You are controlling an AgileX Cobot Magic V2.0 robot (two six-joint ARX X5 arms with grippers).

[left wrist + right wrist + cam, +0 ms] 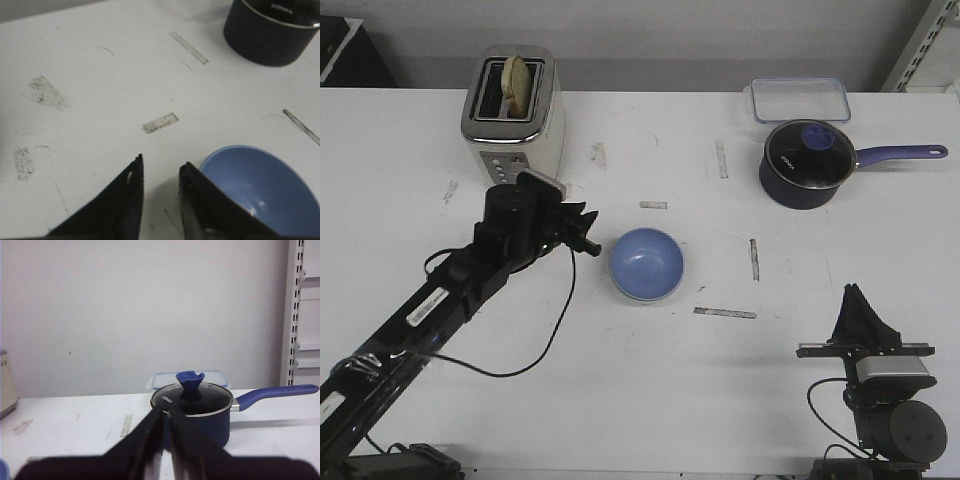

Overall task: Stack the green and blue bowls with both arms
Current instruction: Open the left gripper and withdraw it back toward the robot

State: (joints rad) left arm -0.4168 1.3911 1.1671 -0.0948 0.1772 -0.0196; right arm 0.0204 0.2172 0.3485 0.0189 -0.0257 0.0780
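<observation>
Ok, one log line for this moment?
left gripper open beside blue bowl | right gripper shut, empty | green bowl unseen

A light periwinkle blue round bowl [646,264] sits mid-table on a white, scuffed tabletop [620,380], with bare surface on every side except its left. There the black left gripper [588,240], jaws slightly parted, hovers just beside the rim. A cream and chrome toaster [514,112] holding a slice of bread stands behind the left arm. Far right, a dark navy lidded saucepan with a long handle [806,163] and a clear plastic container [800,99] stand well apart from the bowl. The right gripper [858,310], jaws together, sits near the front right edge.
</observation>
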